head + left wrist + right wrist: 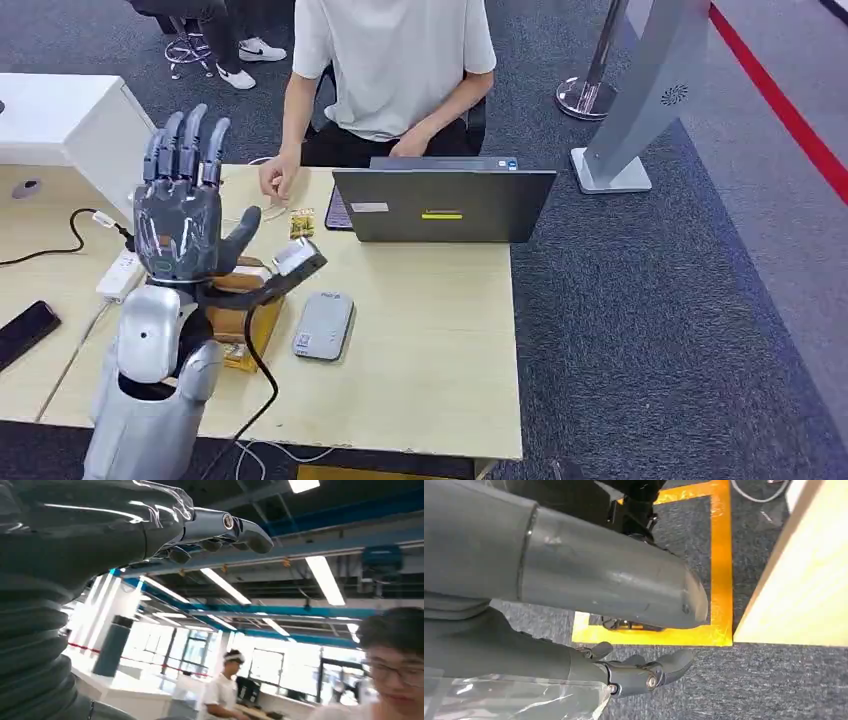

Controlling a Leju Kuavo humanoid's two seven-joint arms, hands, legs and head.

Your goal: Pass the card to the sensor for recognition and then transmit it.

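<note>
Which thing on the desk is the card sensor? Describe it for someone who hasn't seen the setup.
Start at the light wooden desk and find the open dark laptop at its far edge. Nearer the robot, to the laptop's left, lies the sensor: a flat, pale grey rounded slab, the only such box beside the raised left hand.

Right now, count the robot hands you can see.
2: the left hand raised above the table's left part with fingers spread; the right hand hanging beside the table edge, over the floor.

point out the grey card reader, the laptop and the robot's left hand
card reader (pixel 324 326), head view, middle of its top face
laptop (pixel 443 205), head view, back of its lid
left hand (pixel 180 225), head view, back of the hand
</note>
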